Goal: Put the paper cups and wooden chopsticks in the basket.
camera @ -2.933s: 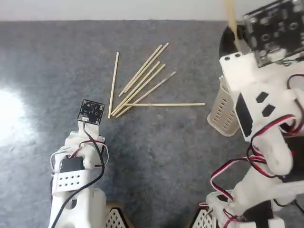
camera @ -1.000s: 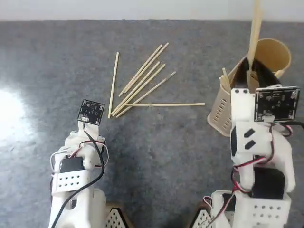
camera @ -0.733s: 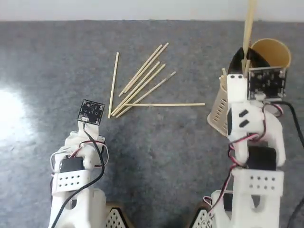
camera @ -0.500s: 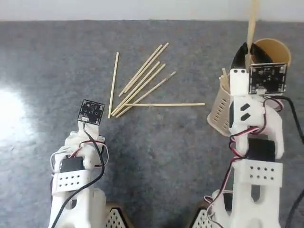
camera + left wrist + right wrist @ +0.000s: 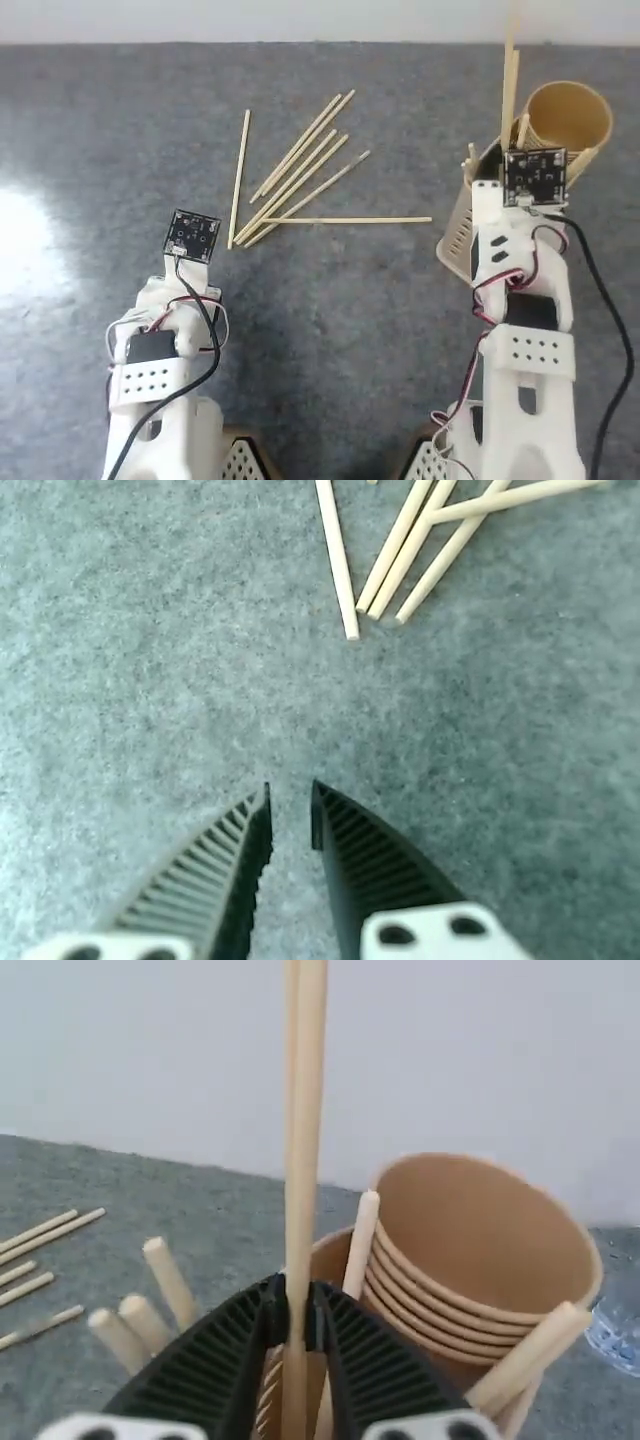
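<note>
Several wooden chopsticks (image 5: 295, 172) lie fanned out on the grey mat at the centre; their near ends (image 5: 350, 630) lie just ahead of my left gripper (image 5: 290, 802). That gripper hovers low over the mat, shut with nothing in it. At the right stands the beige perforated basket (image 5: 462, 238) with a stack of paper cups (image 5: 568, 115) in it. My right gripper (image 5: 295, 1310) sits directly over the basket, shut on an upright chopstick (image 5: 303, 1110) beside the cups (image 5: 480, 1240). A few more chopsticks (image 5: 168, 1272) lean in the basket.
The left arm's wrist camera (image 5: 193, 235) sits left of the loose sticks. A pale wall edge (image 5: 250, 20) bounds the mat at the back. Open mat (image 5: 360, 320) lies between the two arms.
The right arm has pulled back and lowered over the basket, bringing the upright chopstick down beside the cups. The left arm and the loose chopsticks have not moved.
</note>
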Controlling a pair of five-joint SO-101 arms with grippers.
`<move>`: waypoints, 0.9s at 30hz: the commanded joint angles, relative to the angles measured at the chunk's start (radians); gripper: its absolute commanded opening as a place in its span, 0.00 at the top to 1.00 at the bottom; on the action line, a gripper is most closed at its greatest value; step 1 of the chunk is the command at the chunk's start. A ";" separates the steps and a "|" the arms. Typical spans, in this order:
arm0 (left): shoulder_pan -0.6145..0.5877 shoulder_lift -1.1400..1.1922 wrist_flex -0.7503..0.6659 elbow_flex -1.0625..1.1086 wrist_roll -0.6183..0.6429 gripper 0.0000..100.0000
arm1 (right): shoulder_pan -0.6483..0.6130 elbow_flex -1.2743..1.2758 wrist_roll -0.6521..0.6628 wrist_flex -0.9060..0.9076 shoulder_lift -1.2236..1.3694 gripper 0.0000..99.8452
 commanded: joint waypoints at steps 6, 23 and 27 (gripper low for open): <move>-0.002 -0.018 -0.021 -0.002 0.006 0.94 | 0.016 0.104 -0.057 -0.005 -0.239 0.92; -0.003 -0.018 -0.021 -0.002 0.006 0.94 | 0.024 0.236 -0.049 0.042 -0.495 0.82; -0.002 -0.018 -0.021 -0.004 0.006 0.94 | 0.059 0.084 -0.057 0.265 -0.535 0.82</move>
